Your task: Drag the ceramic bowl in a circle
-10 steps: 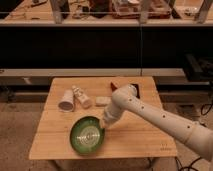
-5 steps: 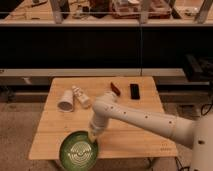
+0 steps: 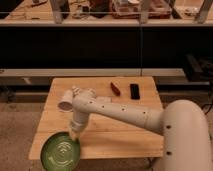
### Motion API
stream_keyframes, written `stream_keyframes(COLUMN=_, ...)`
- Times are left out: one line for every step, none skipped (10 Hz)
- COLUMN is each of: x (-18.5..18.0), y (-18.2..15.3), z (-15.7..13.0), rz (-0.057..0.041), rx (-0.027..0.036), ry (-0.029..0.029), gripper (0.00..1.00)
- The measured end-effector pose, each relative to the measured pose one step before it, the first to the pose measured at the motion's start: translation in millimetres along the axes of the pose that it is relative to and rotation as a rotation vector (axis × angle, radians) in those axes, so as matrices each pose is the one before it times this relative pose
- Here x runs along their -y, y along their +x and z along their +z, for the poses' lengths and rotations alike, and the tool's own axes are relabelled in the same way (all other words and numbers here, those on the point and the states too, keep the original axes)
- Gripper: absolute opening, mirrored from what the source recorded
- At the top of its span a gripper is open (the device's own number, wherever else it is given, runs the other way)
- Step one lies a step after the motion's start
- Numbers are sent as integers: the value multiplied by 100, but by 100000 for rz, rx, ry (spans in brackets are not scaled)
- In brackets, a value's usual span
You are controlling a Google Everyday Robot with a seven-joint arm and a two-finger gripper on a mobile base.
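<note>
The ceramic bowl [image 3: 60,151] is large, round and glossy green with pale streaks inside. It is held at the front left corner of the wooden table [image 3: 115,135] and partly hangs over the edge. My gripper [image 3: 74,134] points down at the bowl's far right rim and holds it. The white arm [image 3: 125,114] reaches in from the right across the table.
A small white cup [image 3: 66,103] lies on its side at the table's left, with a pale object [image 3: 88,93] beside it. A red object [image 3: 115,88] and a black object [image 3: 134,90] lie at the back. Shelving stands behind the table.
The bowl has moved left and toward the front edge, from the table's front middle to its front left corner. My arm has swung left with it.
</note>
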Motion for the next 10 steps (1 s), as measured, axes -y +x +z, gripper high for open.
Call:
stream_keyframes(x=-268, y=1681, z=-413, rz=1207, rx=-2358, ry=1763, gripper=14)
stream_keyframes(x=-939, y=1304, z=-690, rz=2494, rx=-2784, ry=1066, gripper=14)
stream_keyframes(x=-1183, y=750, z=-728, rz=2873, rx=-2470, ry=74, gripper=14)
stream_keyframes(x=-1533, y=423, z=-825, rz=3410, rx=-2657, ry=-484, gripper=14)
stream_keyframes(x=-2189, y=17, z=-1337, rz=5185, rx=-3704, ry=-1486, gripper=14)
stream_keyframes(x=-1322, y=-79, z=-988, rz=3368, rx=-2705, ry=-877, gripper=14)
stream_keyframes(x=-1724, y=-233, z=-1280, rz=4053, rx=-3318, ry=-1305, gripper=14)
stream_keyframes(x=-1331, y=-334, z=-1067, rz=2983, rx=-2400, ry=-950, gripper=14)
stream_keyframes(x=-1089, y=-477, z=-777, rz=2208, rx=-1525, ry=-696, gripper=14)
stream_keyframes(x=-570, y=-439, z=-283, rz=1142, rx=-401, ry=-131, gripper=14)
